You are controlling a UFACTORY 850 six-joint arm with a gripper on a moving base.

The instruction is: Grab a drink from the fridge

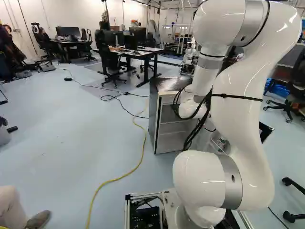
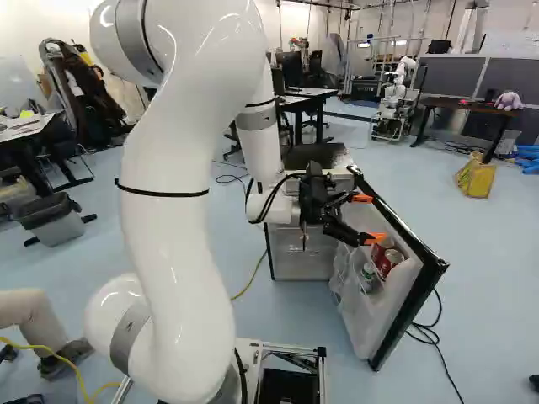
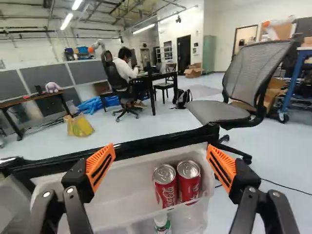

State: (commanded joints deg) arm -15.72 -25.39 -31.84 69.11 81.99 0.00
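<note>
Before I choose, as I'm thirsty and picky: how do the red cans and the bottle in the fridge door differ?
The red cans are red with flat silver tops; the bottle shows a white cap and some green below it. The cans are two, side by side; the bottle stands singly. Both kinds stand in the open fridge door.

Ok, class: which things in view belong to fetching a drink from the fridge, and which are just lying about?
For the job:
fridge
its open door
two red cans in the door shelf
bottle below them
open gripper

Just lying about:
yellow cable on the floor
yellow bag
purple plush toy on a desk
</note>
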